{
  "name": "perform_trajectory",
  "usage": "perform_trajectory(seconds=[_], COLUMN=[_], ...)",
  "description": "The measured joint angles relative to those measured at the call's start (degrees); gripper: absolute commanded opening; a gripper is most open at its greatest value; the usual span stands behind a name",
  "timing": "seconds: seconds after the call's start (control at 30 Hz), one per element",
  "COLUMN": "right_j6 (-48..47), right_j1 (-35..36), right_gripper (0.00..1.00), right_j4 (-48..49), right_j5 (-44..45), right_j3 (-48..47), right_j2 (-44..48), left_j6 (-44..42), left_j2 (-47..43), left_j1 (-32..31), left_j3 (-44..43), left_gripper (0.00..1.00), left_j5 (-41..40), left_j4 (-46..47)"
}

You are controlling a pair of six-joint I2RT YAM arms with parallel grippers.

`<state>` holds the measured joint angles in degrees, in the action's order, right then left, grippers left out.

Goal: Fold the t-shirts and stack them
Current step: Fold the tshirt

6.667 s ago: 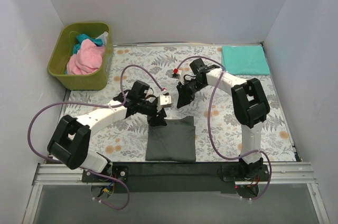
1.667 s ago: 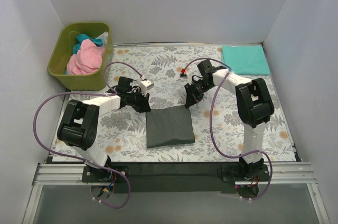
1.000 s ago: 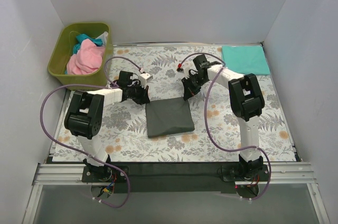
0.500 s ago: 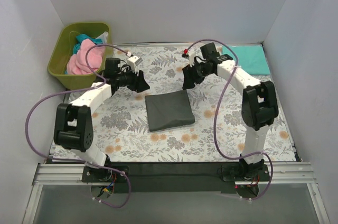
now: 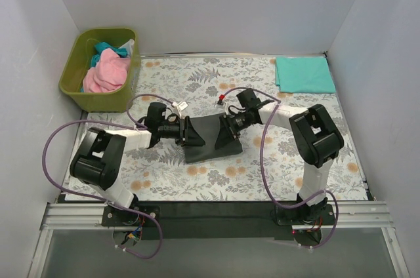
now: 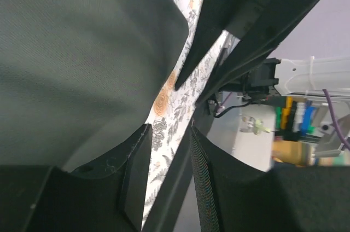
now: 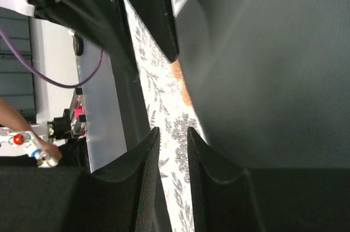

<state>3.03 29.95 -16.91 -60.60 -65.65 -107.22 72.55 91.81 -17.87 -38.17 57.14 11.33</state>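
As wrist views alone show, left gripper, right gripper stand ajar, seemingly empty.

olive-green bin at the far-left corner of a floral table cloth

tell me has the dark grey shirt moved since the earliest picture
Yes. The dark grey shirt has shifted away from the black base rail, deeper into the view.

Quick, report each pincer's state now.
Left pincer: slightly open, empty, over the grey shirt.
Right pincer: slightly open, empty, over the grey shirt.
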Motion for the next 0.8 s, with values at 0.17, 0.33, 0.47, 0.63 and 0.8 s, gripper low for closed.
perform_trajectory(seconds=[0.17, 0.33, 0.47, 0.63, 0.8], right_j6=[2.95, 5.11, 5.9, 3.54, 1.29], right_j1=[0.57, -0.57, -1.6, -2.16, -2.75], right_gripper=[0.29, 0.29, 0.32, 0.3, 0.3], right_j4=[4.39, 6.67, 7.96, 6.47, 4.61], right_j5=[0.2, -0.94, -2.58, -2.01, -0.85], right_j3=[2.62, 4.0, 4.98, 7.93, 10.62], right_j2=[-4.46, -9.97, -10.25, -6.43, 4.92], left_j6=[5.84, 5.42, 3.61, -0.61, -4.09], left_j2=[4.59, 10.51, 12.31, 11.72, 3.23], left_j1=[-1.73, 0.31, 3.48, 6.08, 5.7], left_j3=[1.92, 2.36, 1.36, 0.52, 1.05], left_gripper=[0.3, 0.25, 0.24, 0.27, 0.33], left_j5=[-1.79, -5.53, -3.74, -1.75, 0.74], left_j4=[5.25, 2.95, 0.68, -2.36, -4.79])
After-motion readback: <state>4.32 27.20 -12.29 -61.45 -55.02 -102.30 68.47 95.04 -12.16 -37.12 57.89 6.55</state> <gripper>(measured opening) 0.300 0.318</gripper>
